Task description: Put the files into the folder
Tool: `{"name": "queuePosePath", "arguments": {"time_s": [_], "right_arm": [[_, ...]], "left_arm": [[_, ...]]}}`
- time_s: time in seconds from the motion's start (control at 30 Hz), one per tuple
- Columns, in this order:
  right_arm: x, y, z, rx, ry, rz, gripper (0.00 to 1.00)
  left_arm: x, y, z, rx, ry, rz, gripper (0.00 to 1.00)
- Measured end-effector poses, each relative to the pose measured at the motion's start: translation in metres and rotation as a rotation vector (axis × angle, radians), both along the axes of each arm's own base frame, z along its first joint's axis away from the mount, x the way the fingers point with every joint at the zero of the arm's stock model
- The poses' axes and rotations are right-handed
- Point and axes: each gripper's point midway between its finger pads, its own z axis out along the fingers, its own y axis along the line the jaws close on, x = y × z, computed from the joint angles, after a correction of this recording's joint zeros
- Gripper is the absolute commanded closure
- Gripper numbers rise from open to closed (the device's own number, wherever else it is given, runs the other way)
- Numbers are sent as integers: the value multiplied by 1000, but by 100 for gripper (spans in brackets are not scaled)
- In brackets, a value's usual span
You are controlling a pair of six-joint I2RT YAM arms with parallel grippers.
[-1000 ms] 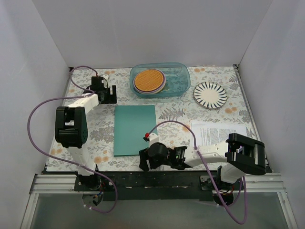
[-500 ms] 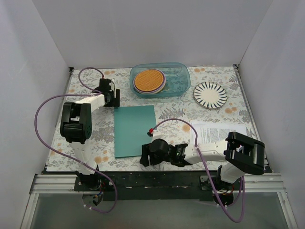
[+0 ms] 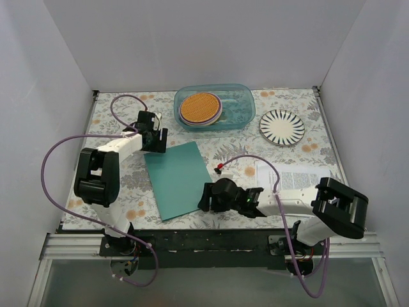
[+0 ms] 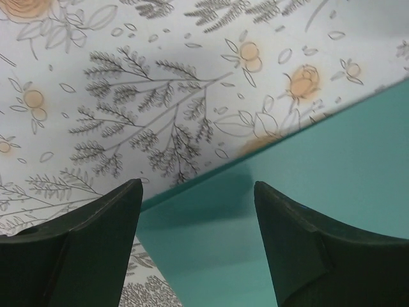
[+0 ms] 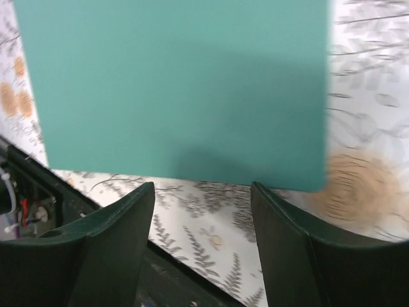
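Observation:
The teal folder (image 3: 177,179) lies closed and flat on the floral table, turned so its near end swings right. My left gripper (image 3: 158,142) is open over the folder's far left corner (image 4: 281,211), its fingers (image 4: 96,243) straddling the edge. My right gripper (image 3: 206,197) is open, just off the folder's near right edge (image 5: 185,89), over bare cloth. The files (image 3: 300,180), white printed sheets, lie at the right, partly under my right arm.
A clear blue-tinted container (image 3: 214,107) holding an orange woven disc stands at the back middle. A striped plate (image 3: 282,126) sits at the back right. The table's front edge and black rail (image 5: 38,211) lie just below my right gripper.
The folder has rotated, its near end swinging right. My left gripper moved right onto the folder's far corner. My right gripper moved right and slightly away from the front edge.

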Motion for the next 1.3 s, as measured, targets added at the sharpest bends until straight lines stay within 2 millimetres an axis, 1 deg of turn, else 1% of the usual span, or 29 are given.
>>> {"name": "queuePosePath", "arguments": {"time_s": [0.17,0.3,0.37,0.43,0.53,0.6,0.67,0.7,0.73,0.83,0.87,0.93,0.97,1.03,1.13,1.23,1.3], "right_arm": [[14,-37,0,-58,-16,-103,22],[16,-64,-1,-105,-17,-152,20],[12,-67,1,-101,-13,-144,18],[3,-68,2,-83,-15,-100,18],[-20,-54,8,-28,-27,33,18],[-35,-39,13,16,-35,131,18],[-45,-28,12,25,-36,200,19],[-49,-23,9,18,-32,228,19],[-51,-19,5,7,-29,243,19],[-52,1,5,13,-32,278,20],[-52,6,5,16,-33,283,20],[-51,14,5,21,-39,291,20],[-50,18,5,24,-41,291,20],[-49,22,5,28,-42,291,20],[-47,29,5,39,-44,286,20],[-45,35,5,55,-41,273,20],[-43,36,5,63,-38,254,20]], "left_arm": [[-18,-7,0,-22,44,-28,32],[-28,-9,2,-35,70,-36,33],[-32,-9,4,-38,76,-36,33],[-36,-8,5,-37,79,-36,33],[-39,-6,8,-34,83,-33,33],[-40,-3,10,-40,87,-26,32],[-37,3,16,-51,89,-8,32],[-31,9,23,-61,81,7,32],[-26,14,30,-65,66,21,32],[-1,37,54,-62,-15,69,31],[5,46,59,-54,-37,85,30],[11,62,63,-26,-61,116,30],[11,68,62,-9,-63,126,30],[13,72,57,10,-56,135,30],[12,75,41,30,-28,137,31],[2,77,20,51,19,135,32],[-6,79,11,60,45,130,33]]}}
